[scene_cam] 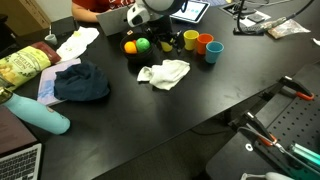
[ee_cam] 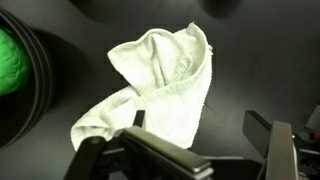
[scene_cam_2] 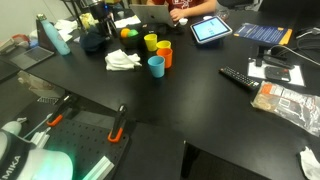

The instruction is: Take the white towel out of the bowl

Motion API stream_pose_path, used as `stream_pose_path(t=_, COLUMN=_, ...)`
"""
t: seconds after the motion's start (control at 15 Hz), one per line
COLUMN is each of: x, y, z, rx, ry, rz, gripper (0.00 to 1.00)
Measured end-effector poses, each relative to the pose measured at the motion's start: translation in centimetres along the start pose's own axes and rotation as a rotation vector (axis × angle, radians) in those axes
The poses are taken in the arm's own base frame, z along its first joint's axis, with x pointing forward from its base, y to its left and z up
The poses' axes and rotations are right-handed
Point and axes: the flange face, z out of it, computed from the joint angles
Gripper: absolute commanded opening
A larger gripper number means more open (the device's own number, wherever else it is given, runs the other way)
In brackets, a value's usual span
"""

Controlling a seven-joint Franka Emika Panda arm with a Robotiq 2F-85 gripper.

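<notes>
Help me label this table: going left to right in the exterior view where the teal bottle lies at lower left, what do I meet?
Teal bottle → blue cloth → towel → yellow cup → orange cup → blue cup

arm (scene_cam: 138, 14): white shell, black joints | jaws: dark grey, blocky (blurred in wrist view)

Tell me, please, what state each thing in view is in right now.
white towel: crumpled on the table, outside the bowl.
bowl: upright, with a green ball inside.
gripper: open, empty, above the towel.
yellow cup, orange cup, blue cup: upright.
dark blue cloth: bunched up.
</notes>
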Motion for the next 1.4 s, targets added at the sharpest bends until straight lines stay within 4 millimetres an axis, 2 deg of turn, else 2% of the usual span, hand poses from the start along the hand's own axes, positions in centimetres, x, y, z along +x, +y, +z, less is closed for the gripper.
stream_pose_path(t=0.33, x=2.7, y=2.9, z=2.7, rx=0.128, ry=-0.157, rz=-0.109, gripper=1.00)
stream_pose_path(t=0.6, x=4.7, y=5.3, z=2.8, rx=0.236, ry=-0.244, rz=-0.164, gripper=1.00)
stream_pose_path(t=0.8, x=5.9, y=6.9, z=3.2, rx=0.302, ry=-0.264, rz=-0.210, gripper=1.00)
stream_pose_path(t=1.0, x=6.7, y=8.1, z=4.5, rx=0.326, ry=-0.257, rz=-0.268, gripper=1.00)
stream_pose_path(t=1.27, x=7.5, y=9.2, z=6.5, rx=0.330, ry=-0.240, rz=-0.334, gripper=1.00)
stream_pose_path(t=1.4, x=8.3, y=9.6, z=6.9, rx=0.327, ry=-0.237, rz=-0.369, gripper=1.00)
